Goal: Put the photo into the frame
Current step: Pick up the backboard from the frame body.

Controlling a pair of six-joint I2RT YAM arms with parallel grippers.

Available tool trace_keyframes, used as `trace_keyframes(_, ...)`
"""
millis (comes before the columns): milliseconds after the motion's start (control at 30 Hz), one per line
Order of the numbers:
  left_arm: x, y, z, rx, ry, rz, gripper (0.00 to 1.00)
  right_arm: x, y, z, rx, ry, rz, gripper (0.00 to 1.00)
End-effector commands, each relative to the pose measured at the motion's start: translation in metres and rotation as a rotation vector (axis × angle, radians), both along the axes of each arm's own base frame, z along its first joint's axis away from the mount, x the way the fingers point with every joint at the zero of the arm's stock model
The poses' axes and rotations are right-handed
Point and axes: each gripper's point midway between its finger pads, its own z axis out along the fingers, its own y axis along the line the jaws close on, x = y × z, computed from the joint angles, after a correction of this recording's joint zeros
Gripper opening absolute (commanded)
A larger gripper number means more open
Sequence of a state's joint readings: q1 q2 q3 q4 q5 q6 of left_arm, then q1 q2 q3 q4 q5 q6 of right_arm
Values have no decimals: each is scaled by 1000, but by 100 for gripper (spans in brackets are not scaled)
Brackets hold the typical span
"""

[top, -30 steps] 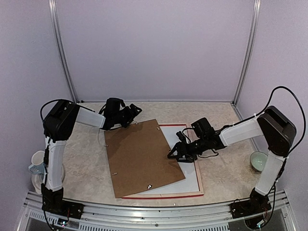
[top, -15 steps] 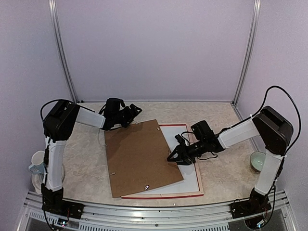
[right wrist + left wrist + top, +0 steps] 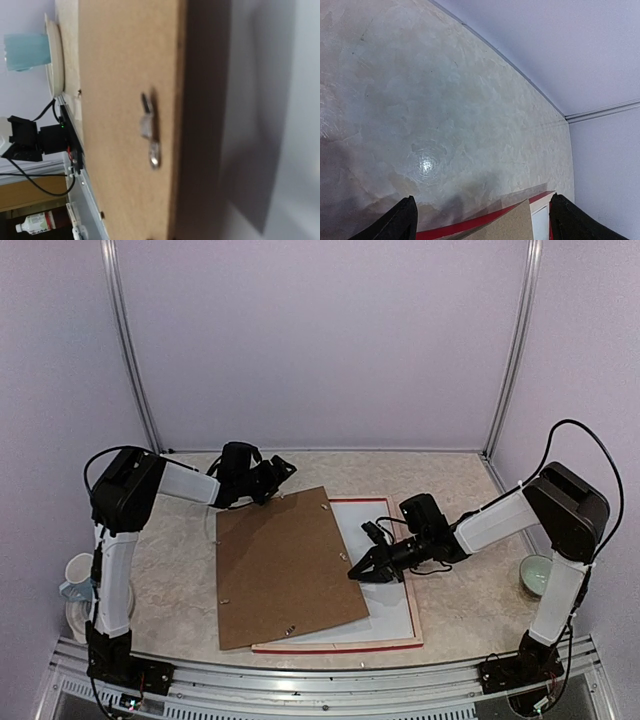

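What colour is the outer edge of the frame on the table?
Red; the frame shows best in the top external view.

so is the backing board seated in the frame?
No: backing board lies skewed across the frame, overhanging its left side, white sheet exposed at right.

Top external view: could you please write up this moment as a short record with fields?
frame: lying flat, red edge showing along the near side
backing board: askew over the frame's left part, overhanging it
white sheet: inside the frame, bare at the right; cannot tell what it is
photo: printed side not in sight in any view
left tool: open, by the board's far edge, nothing between its fingers
right tool: shut, at the board's right edge
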State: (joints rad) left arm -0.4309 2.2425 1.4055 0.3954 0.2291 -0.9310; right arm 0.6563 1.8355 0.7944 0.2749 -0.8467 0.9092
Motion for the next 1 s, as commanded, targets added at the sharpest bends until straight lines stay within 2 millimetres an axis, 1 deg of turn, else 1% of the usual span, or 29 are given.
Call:
trace_keyframes(0,-1,-16,-6,32,12,-47,91,-4,0,-9,-24,0,5,0)
trace_keyframes(267,-6,-39,-10,20,21,-112,91,-3,1,-14,-38,5,7,0)
trace_keyframes(333,-7,-44,-7,16,14,-127,91,-3,1,-16,-41,7,7,0)
trace_keyframes(733,-16,-64,-5,-12,12,-193,90,-1,1,-21,-41,9,-2,0)
trace_keyframes(867,-18,-66,1,-41,4,-199,90,0,1,-20,-36,5,-12,0)
trace_keyframes(967,-18,-63,16,-64,-21,-192,90,0,-1,-20,-40,4,-21,0)
